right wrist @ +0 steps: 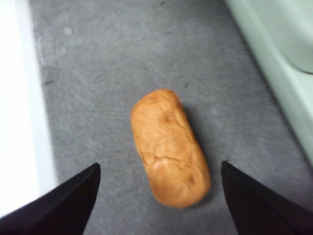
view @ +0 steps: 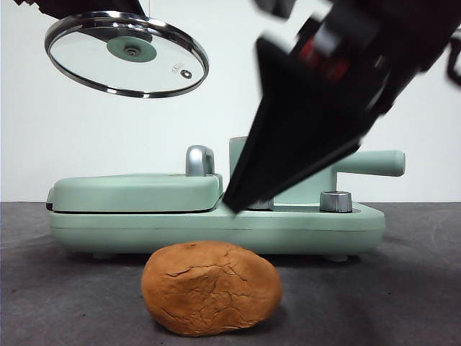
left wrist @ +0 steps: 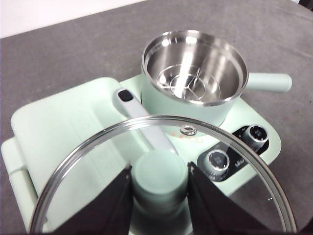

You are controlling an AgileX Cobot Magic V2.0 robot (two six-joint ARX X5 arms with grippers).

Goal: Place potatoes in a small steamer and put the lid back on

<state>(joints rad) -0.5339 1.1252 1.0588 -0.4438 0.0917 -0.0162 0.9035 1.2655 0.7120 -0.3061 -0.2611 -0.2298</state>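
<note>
The left gripper [left wrist: 159,196] is clenched on the mint-green knob of the lid [left wrist: 161,171] and holds it in the air, tilted, high above the flat griddle cover [view: 137,191]; in the front view you see the lid [view: 126,54] at the upper left, well clear of everything below. Beneath it the small steamer [left wrist: 193,68] stands uncovered on the mint-green cooker base [view: 216,231], and a wire rack lies at its steel bottom. Its straight side handle [left wrist: 270,82] points away from the griddle side. Note the chrome-and-grey griddle handle [left wrist: 142,122] between the lid and the pot, and the two control knobs [left wrist: 237,147] on the base just beside the pot.

The potato [view: 211,287] lies on the grey table [view: 403,288] in front of the base, near it but not touching. The right gripper [right wrist: 159,196] hangs above it with jaws spread wide, one to each side of the potato [right wrist: 168,147], touching nothing. In the front view that arm [view: 324,108] is a large dark shape that hides most of the pot from you.
</note>
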